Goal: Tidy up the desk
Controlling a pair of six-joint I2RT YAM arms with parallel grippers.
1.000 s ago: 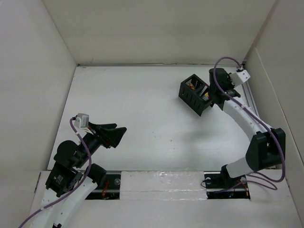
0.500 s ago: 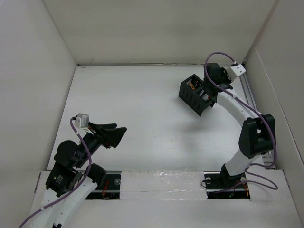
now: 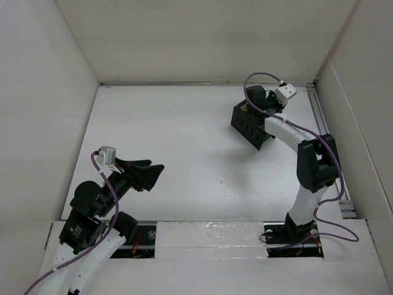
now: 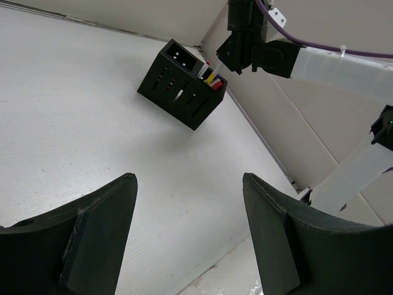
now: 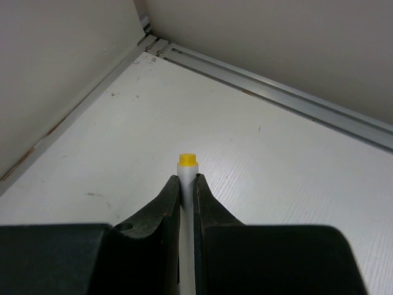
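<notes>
The desk (image 3: pixel 178 135) is a white tabletop inside white panel walls. A black two-compartment organizer box (image 3: pixel 248 125) stands tilted at its back right; in the left wrist view (image 4: pixel 182 84) it holds several coloured pens. My right gripper (image 3: pixel 256 102) hovers at the box's far top edge. In the right wrist view this gripper (image 5: pixel 187 179) is shut on a white marker with a yellow end (image 5: pixel 188 161), pointing at the desk's back corner. My left gripper (image 3: pixel 155 173) is open and empty above the near left of the desk, its jaws wide apart (image 4: pixel 187 179).
A thin metal rail (image 3: pixel 327 138) runs along the desk's right side and shows in the right wrist view (image 5: pixel 279 93). White walls close in the back and sides. The right arm (image 4: pixel 331 61) arches over the right side of the desk.
My right gripper has swung left from the right of the organizer box to its far top edge, carrying the marker. The left arm has not moved.
</notes>
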